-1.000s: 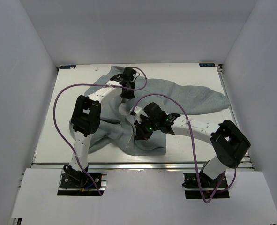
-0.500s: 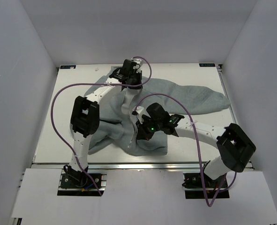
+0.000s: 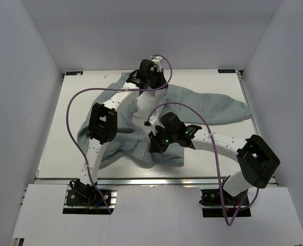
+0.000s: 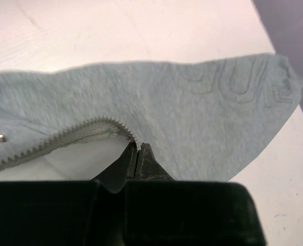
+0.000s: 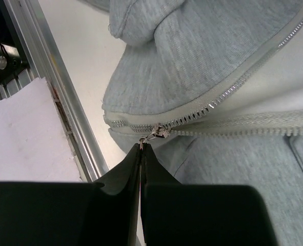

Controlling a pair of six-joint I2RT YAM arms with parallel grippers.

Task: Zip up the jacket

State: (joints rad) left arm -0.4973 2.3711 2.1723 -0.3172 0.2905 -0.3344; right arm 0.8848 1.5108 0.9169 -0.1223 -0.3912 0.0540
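**Jacket** (image 3: 213,107): grey-green fleece, crumpled across the middle and left of the white table (image 3: 51,143), with one sleeve reaching right. The pale lining (image 4: 74,159) shows where the front lies open.

**Zipper** (image 5: 228,97): silver teeth on pale tape. The two rows meet at the slider by the hem, close to the table's aluminium front rail (image 5: 64,102).

**Left gripper** (image 4: 138,154): jaws pinched together on the jacket's upper zipper edge.

**Right gripper** (image 5: 141,148): jaws closed, tips nipping the slider pull (image 5: 151,137).

Matt black plastic fingers (image 5: 123,174), soft matt fleece jacket (image 5: 218,46) just ahead of them, shiny metal zipper (image 5: 228,97), smooth pale lining (image 4: 74,159), smooth white table (image 4: 115,31), brushed metal rail (image 5: 54,87) to their left.
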